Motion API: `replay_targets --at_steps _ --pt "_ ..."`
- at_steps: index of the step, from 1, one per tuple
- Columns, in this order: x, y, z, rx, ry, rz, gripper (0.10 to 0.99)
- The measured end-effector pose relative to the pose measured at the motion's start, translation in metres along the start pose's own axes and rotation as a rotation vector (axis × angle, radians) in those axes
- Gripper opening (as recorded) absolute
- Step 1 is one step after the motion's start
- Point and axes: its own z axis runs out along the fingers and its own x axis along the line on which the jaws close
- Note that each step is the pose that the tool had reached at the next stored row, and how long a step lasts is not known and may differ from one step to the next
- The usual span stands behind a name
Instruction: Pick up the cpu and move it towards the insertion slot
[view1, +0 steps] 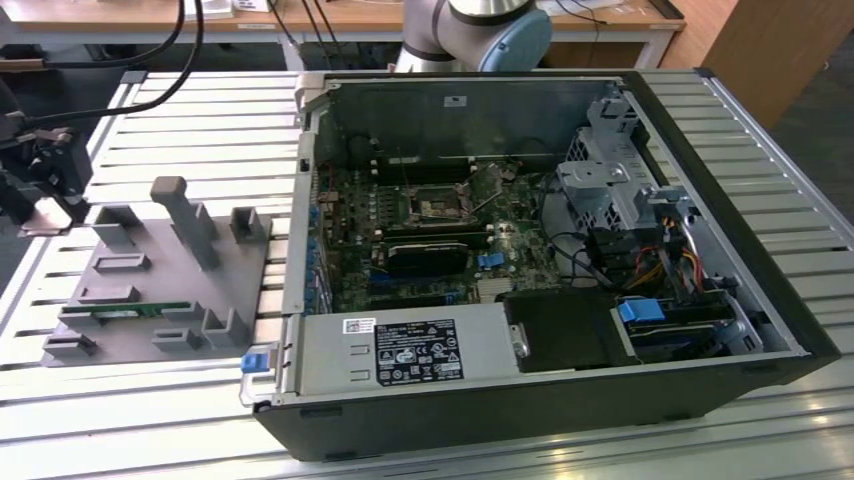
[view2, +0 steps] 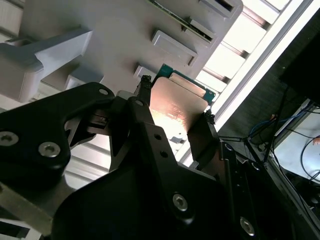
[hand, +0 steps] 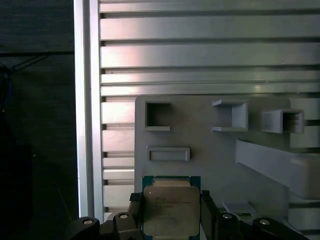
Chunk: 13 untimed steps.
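The cpu (hand: 171, 210) is a flat square chip with a silvery top and a green rim. My gripper (hand: 171, 214) is shut on it, one black finger against each of two opposite edges. In the second wrist view the cpu (view2: 176, 106) catches a warm glare between the fingers of the gripper (view2: 175, 114). In the exterior view the gripper (view1: 48, 190) hangs at the far left, beside the grey fixture plate (view1: 147, 285), with the pale cpu (view1: 40, 216) at its tip. The insertion slot (view1: 438, 206), a silver-framed square socket, sits on the motherboard inside the open computer case.
The grey fixture plate carries several upright holders and a long green circuit strip (view1: 127, 312). The open black computer case (view1: 747, 300) fills the exterior view's right, with cables and drive bays inside. All of this stands on a slatted aluminium table (view1: 200, 110), whose edge is close to the gripper.
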Motion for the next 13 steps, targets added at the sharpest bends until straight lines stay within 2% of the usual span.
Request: replay_targets --at_steps 13 --pt "0.0 0.0003 -0.014 0.0 0.0 0.0 0.541"
